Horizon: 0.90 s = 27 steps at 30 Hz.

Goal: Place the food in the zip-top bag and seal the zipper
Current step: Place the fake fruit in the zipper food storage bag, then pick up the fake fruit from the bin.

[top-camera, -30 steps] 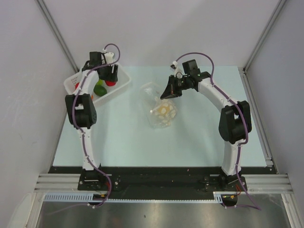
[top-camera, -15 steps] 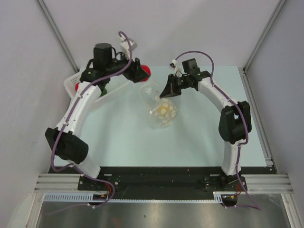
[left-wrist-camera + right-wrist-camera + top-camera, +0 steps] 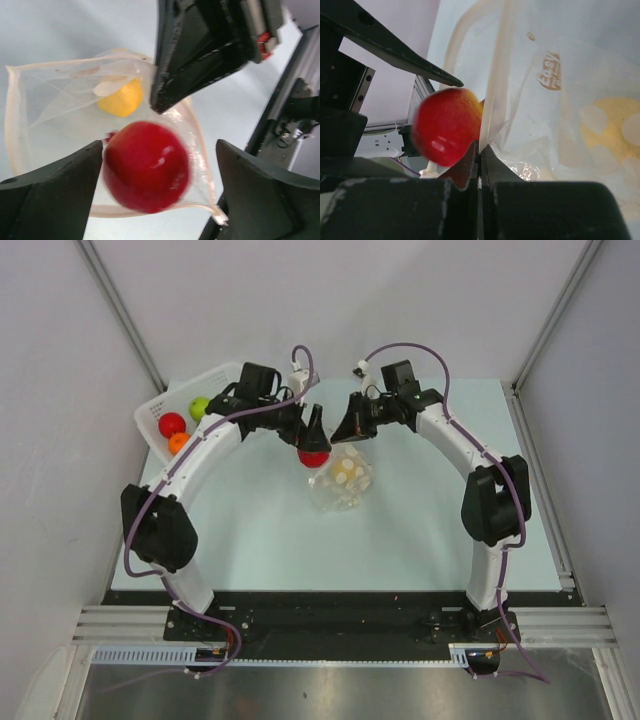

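The clear dotted zip-top bag [image 3: 340, 483] lies mid-table with a yellow food piece [image 3: 120, 98] inside it. My right gripper [image 3: 352, 431] is shut on the bag's upper edge beside the pale zipper strip [image 3: 495, 75], lifting the mouth open. My left gripper [image 3: 313, 430] hangs open right over that mouth. A red food piece [image 3: 146, 172] is blurred between the spread fingers, with a wide gap to the right finger. The right wrist view shows the red piece [image 3: 447, 125] just left of the held bag edge [image 3: 545, 100].
A white perforated basket [image 3: 150, 412] stands at the back left with a red [image 3: 172, 424], a green [image 3: 200, 407] and an orange [image 3: 178, 443] fruit in it. The two grippers are almost touching above the bag.
My left arm swung from the basket to the bag mouth carrying the red piece, then its jaws spread wider. The right gripper held still on the bag.
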{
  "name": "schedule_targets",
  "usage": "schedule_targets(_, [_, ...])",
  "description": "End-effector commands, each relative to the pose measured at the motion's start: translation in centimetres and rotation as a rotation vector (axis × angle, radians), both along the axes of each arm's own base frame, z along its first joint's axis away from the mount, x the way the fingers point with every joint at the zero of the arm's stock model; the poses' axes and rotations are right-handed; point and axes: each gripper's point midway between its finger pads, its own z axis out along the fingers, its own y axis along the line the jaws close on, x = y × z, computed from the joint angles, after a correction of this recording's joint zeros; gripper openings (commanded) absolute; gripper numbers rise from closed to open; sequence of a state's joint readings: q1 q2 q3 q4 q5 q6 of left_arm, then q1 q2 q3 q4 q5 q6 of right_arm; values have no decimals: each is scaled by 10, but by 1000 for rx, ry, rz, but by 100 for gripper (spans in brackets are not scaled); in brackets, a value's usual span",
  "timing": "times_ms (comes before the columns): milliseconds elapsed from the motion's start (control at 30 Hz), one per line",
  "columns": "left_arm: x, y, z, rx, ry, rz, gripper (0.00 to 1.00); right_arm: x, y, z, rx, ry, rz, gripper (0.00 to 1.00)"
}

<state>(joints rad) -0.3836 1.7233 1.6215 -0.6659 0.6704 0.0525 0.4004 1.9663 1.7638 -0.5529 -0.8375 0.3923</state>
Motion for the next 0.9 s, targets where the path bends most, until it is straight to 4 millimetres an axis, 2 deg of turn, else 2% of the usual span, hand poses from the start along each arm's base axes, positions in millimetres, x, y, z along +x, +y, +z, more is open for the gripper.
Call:
schedule_targets(0, [-9,1,63,-98,-93,-75,100,-3,7,51,102,-126,26,0])
schedule_targets(100, [10,24,91,-171,-116,9,100,-4,7,56,109,-135,26,0])
schedule_targets(167, [38,55,108,-213,-143,145,99,-5,6,58,109,-140,26,0])
schedule_targets(200, [49,68,107,-221,-145,197,100,-5,6,59,111,-140,28,0])
schedule_targets(233, [65,93,107,-235,-132,285,99,-5,6,60,112,-142,29,0])
schedule_targets(267, [80,107,105,-234,-144,342,100,-5,5,60,112,-142,27,0])
schedule_targets(333, [114,155,93,-176,-146,583,100,-5,4,61,110,-146,26,0])
schedule_targets(367, [126,164,83,-144,-150,630,100,-6,3,61,109,-146,27,0])
schedule_targets(400, [140,197,81,-96,-185,733,100,-6,4,60,107,-146,26,0])
schedule_targets(433, [148,219,77,-58,-204,786,100,-6,3,60,103,-148,24,0])
schedule_targets(500, [166,245,60,-17,-194,846,100,-4,2,55,92,-150,20,0])
schedule_targets(533, [173,268,51,15,-190,897,100,-4,1,54,90,-147,18,0])
schedule_targets(600, [187,292,27,57,-149,956,100,-2,0,51,86,-141,11,0])
schedule_targets(633, [191,308,20,81,-145,974,100,0,-2,48,83,-135,3,0])
schedule_targets(667, [193,316,10,102,-118,985,99,2,-3,47,80,-133,-3,0])
schedule_targets(700, [200,324,10,112,-127,998,99,2,-3,46,79,-133,-6,0])
schedule_targets(733, [208,332,-12,140,-100,1002,98,3,-3,44,78,-131,-8,0])
schedule_targets(767, [211,341,-25,174,-77,1027,98,4,-3,44,77,-133,-10,0])
schedule_targets(800, [218,345,-20,184,-101,1025,98,4,-4,43,75,-131,-13,0])
schedule_targets(833, [224,347,-42,204,-63,1024,98,5,-5,42,74,-130,-14,0])
schedule_targets(867, [230,351,-40,207,-78,1033,98,5,-4,42,76,-126,-13,0])
